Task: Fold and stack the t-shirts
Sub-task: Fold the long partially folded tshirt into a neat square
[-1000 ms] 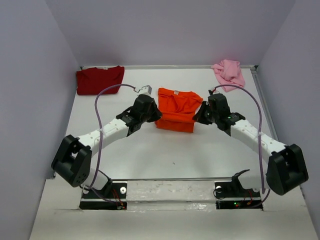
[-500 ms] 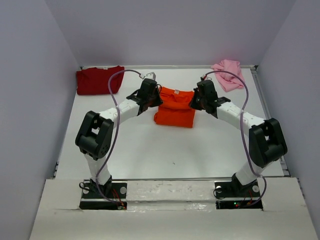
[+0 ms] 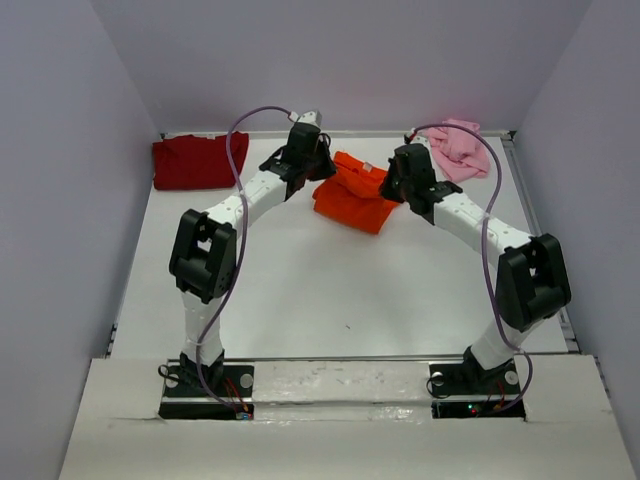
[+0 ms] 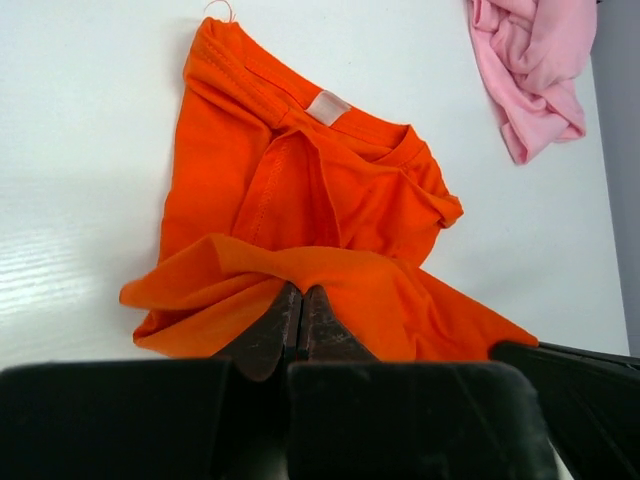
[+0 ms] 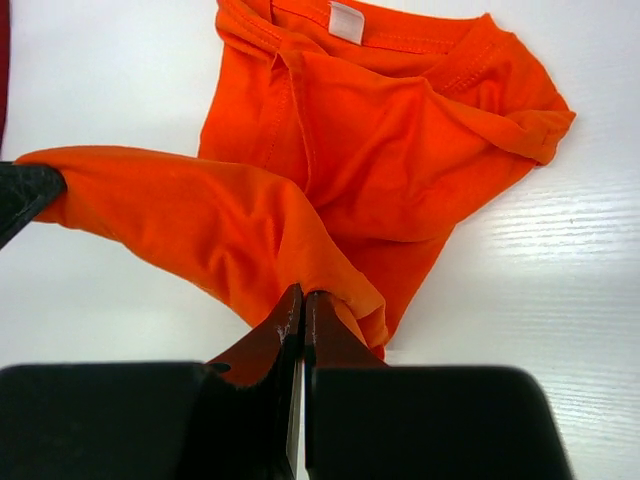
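Setting: white tabletop (image 3: 300, 300), boxed in by pale grey walls (image 3: 60, 200) on the left, right and far sides.
Arm bases (image 3: 205, 385): side by side at the near edge, both arms reaching towards the far half of the tabletop.
Left gripper (image 4: 303, 300): fingers (image 4: 268, 338) pressed fully together, pinching the near edge of the orange t-shirt (image 3: 350, 198) at its left end.
Right gripper (image 5: 302, 300): fingers (image 5: 262, 345) likewise closed tight, pinching the same near edge at its right end.
Orange t-shirt: on the far middle of the tabletop, between the two grippers. Near edge raised off the surface and carried over the rest. Collar end with its white label (image 4: 327, 106) lying flat beyond.
Dark red t-shirt (image 3: 197, 160): lying flat in the far left corner, well apart from the orange one.
Pink t-shirt (image 3: 460, 146): crumpled in the far right corner, just behind the right arm.
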Robot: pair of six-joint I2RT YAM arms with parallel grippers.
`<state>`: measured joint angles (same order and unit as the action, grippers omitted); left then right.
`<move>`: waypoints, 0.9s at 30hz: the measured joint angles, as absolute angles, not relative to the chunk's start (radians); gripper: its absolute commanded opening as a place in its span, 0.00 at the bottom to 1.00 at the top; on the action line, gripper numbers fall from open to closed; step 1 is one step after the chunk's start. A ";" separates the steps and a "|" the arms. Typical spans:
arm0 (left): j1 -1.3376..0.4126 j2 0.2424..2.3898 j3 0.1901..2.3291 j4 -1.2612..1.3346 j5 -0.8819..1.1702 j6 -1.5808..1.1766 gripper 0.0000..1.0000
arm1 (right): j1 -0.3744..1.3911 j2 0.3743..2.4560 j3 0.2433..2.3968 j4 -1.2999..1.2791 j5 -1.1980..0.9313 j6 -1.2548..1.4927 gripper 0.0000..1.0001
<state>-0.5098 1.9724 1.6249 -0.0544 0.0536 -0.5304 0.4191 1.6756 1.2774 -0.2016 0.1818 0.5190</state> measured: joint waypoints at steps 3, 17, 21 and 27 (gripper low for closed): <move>-0.498 1.988 1.668 -0.067 0.066 -0.529 0.00 | 0.413 1.678 1.291 -0.201 0.205 0.512 0.00; -0.463 2.254 2.056 -0.169 0.159 -0.529 0.00 | 0.355 1.808 1.400 -0.207 0.343 0.477 0.00; -0.459 2.382 2.220 -0.170 0.182 -0.526 0.79 | 0.323 1.908 1.480 -0.205 0.374 0.471 0.33; -0.434 2.484 2.273 -0.168 0.174 -0.527 0.99 | 0.300 2.046 1.554 -0.231 0.439 0.441 0.57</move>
<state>-0.4335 2.4836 2.2726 -0.1677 0.1738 -0.5274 0.3000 2.0464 1.5539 -0.2314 0.4389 0.4408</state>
